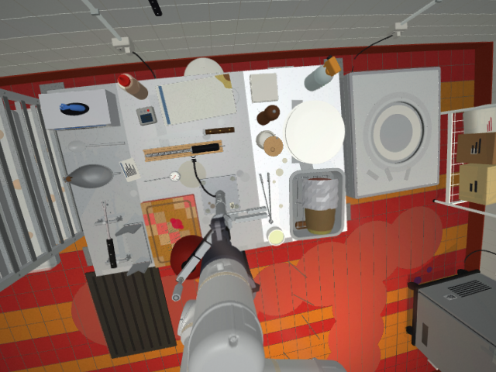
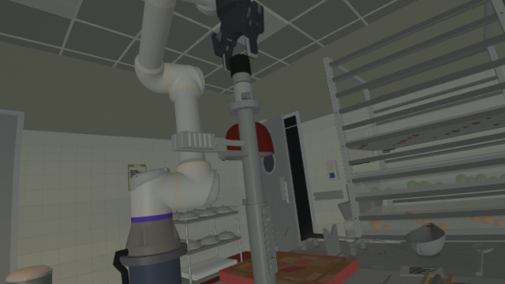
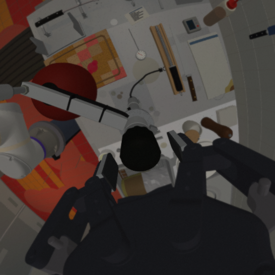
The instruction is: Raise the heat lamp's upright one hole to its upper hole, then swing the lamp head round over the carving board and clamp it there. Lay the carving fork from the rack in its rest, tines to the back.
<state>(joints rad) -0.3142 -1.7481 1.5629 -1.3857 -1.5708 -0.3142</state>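
The heat lamp's upright (image 2: 249,165) stands near the front of the table, with a black knob (image 3: 139,148) on top. Its arm (image 3: 74,102) reaches out to the red lamp head (image 1: 186,256), which hangs off the front corner of the carving board (image 1: 171,226). My gripper (image 2: 236,49) is just above the knob. It is open and holds nothing. The carving fork (image 1: 109,236) lies in a rack at the left end of the table, black handle to the front.
A big white plate (image 1: 315,131) lies right of the lamp. A grey tub (image 1: 318,204) holds a wrapped roast. A knife strip (image 1: 183,151), a thermometer (image 1: 174,176), tongs (image 1: 266,196) and a small bowl (image 1: 275,236) surround the lamp base.
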